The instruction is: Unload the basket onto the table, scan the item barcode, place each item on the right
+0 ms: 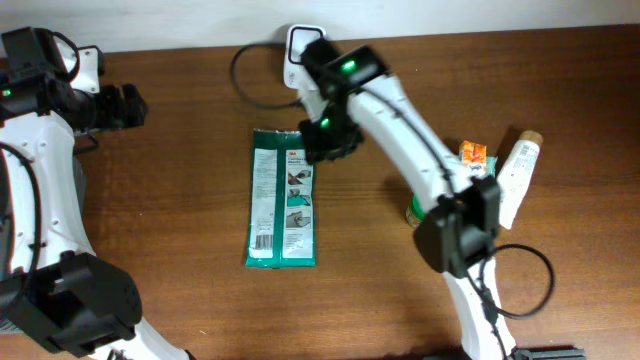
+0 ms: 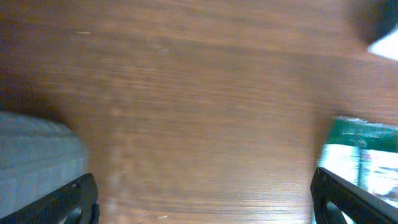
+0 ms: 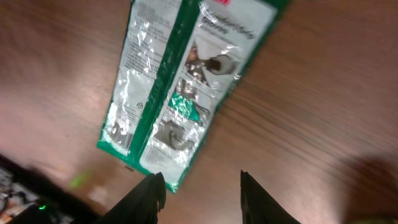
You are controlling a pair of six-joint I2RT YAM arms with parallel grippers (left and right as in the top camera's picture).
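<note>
The item, a green and white packet (image 1: 283, 200), lies flat on the wooden table with a barcode (image 1: 262, 241) near its front left corner. My right gripper (image 1: 325, 140) hovers by the packet's far right corner. In the right wrist view the right gripper (image 3: 200, 186) is open with only bare wood between its fingers, and the packet (image 3: 180, 81) lies just beyond its left fingertip (image 3: 154, 190). My left gripper (image 1: 125, 105) stays at the far left, away from the packet. In the left wrist view the left gripper (image 2: 202, 199) is wide open and empty, with the packet (image 2: 364, 155) at the right edge.
A white device (image 1: 300, 42) sits at the back of the table. At the right are a white tube (image 1: 515, 175), an orange packet (image 1: 475, 155) and a green can (image 1: 420, 210). A grey bin stands at the table's left side.
</note>
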